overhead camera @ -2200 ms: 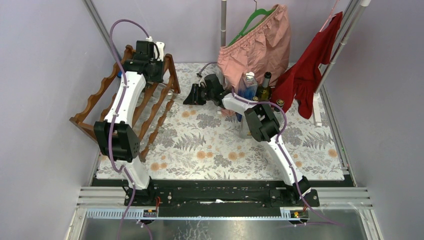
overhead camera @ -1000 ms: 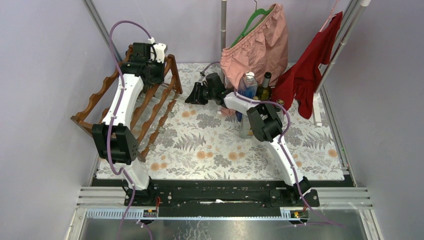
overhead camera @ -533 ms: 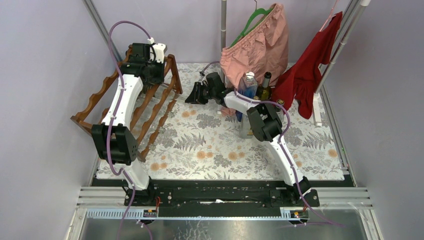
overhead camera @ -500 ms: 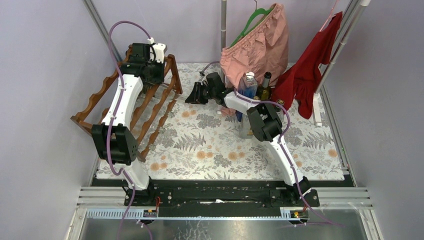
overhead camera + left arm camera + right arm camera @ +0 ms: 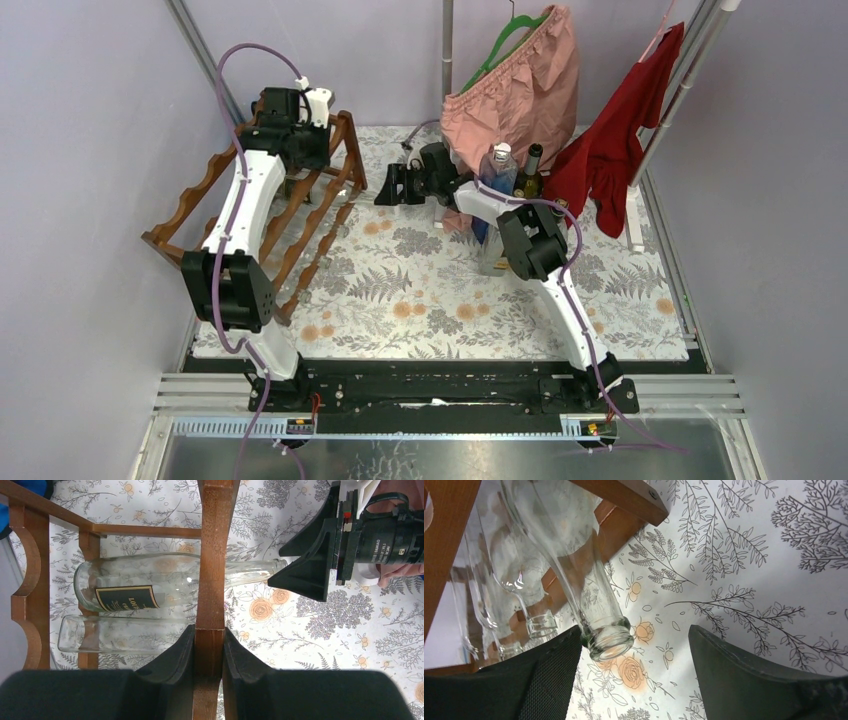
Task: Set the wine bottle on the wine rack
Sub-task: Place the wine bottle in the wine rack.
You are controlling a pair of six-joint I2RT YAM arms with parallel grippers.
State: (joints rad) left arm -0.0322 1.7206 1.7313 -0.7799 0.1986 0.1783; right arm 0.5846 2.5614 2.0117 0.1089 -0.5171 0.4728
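The wine rack (image 5: 215, 190), reddish-brown wood with scalloped rails, stands at the back left. My left gripper (image 5: 209, 630) is shut on one of its upright rails (image 5: 216, 540). A clear wine bottle (image 5: 150, 572) with a black label lies across the rack, its neck sticking out to the right. In the right wrist view that neck (image 5: 599, 615) hangs between the fingers of my right gripper (image 5: 634, 635), which is open; the mouth sits close to the left finger. From above, the right gripper (image 5: 390, 187) sits just right of the rack.
A second clear bottle (image 5: 125, 635) lies on the rack beside the first. Behind the right arm stand a blue-tinted bottle (image 5: 497, 170) and a dark green one (image 5: 530, 175). Pink shorts (image 5: 515, 90) and a red garment (image 5: 620, 150) hang at the back. A floral mat (image 5: 450, 290) covers the table.
My right gripper has opened and let go of the bottle's neck, shifting slightly to the right. The left gripper has stayed shut on the rack rail.
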